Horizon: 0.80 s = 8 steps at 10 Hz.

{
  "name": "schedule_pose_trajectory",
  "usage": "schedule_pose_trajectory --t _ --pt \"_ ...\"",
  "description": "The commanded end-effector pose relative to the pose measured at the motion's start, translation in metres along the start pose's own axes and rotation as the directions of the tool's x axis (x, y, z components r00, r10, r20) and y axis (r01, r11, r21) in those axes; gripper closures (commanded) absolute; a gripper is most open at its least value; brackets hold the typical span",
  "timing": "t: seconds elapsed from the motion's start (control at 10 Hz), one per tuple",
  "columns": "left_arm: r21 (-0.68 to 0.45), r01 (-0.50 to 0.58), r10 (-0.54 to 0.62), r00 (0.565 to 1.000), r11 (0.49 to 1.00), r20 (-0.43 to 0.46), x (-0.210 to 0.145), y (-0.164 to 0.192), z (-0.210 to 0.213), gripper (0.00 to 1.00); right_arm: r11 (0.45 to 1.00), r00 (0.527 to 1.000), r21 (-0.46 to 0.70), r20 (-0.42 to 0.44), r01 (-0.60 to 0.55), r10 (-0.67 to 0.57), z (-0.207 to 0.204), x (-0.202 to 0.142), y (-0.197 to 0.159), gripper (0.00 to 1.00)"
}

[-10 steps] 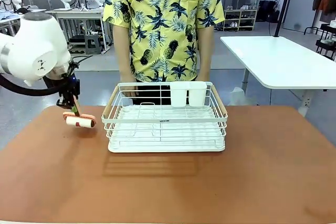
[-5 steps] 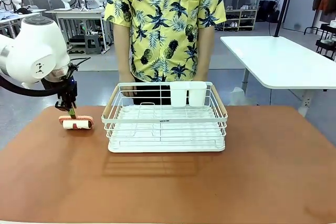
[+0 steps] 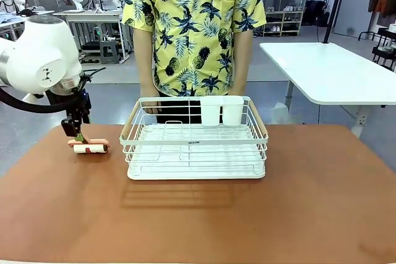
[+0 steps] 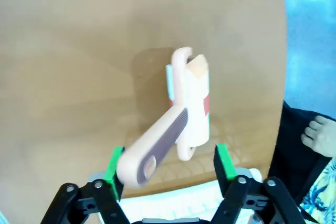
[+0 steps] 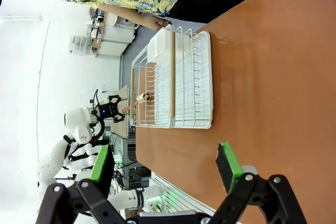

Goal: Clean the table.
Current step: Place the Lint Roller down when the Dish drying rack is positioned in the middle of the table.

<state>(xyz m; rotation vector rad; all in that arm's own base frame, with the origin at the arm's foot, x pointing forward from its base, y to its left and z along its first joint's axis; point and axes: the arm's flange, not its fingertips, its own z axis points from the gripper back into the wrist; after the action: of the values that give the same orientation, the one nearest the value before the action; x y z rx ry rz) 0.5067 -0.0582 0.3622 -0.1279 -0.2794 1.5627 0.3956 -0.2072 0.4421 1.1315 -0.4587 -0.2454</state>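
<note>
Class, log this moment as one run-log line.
left gripper: open, lint roller handle between pads | roller on table, left of dish rack | right gripper: open, empty

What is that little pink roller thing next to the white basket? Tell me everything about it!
The lint roller is a small cleaning tool with a peach-pink plastic frame and handle that has a darker stripe. Its white roll, with a red patch, lies flat on the table, left of the white wire dish rack and apart from it. The handle slants up between the open fingers of the left gripper; whether the green pads touch it is unclear.
</note>
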Motion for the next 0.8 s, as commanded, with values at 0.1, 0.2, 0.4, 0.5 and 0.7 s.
schedule_pose_trajectory --t 0.1,0.2,0.4,0.5,0.7 --pt "0.092 -0.070 0.070 0.998 0.993 0.002 0.006 0.030 0.052 0.00 1.000 1.000 0.018 0.006 -0.014 0.014 0.001 0.000 0.003 0.00" --pt "0.114 -0.081 0.082 0.997 0.990 -0.005 0.006 0.036 0.064 0.00 1.000 1.000 0.018 0.006 -0.014 0.014 0.001 0.000 0.003 0.00" --pt "0.123 -0.075 0.077 0.997 0.990 -0.008 0.004 0.039 0.071 0.00 1.000 1.000 0.018 0.006 -0.014 0.014 0.001 0.000 0.003 0.00" --pt "0.129 -0.073 0.075 0.997 0.989 -0.012 0.003 0.038 0.071 0.00 1.000 1.000 0.018 0.006 -0.014 0.014 0.001 0.000 0.003 0.00" --pt "0.111 -0.076 0.077 0.997 0.991 0.001 0.002 0.036 0.074 0.00 1.000 1.000 0.018 0.006 -0.014 0.014 0.001 0.000 0.003 0.00"
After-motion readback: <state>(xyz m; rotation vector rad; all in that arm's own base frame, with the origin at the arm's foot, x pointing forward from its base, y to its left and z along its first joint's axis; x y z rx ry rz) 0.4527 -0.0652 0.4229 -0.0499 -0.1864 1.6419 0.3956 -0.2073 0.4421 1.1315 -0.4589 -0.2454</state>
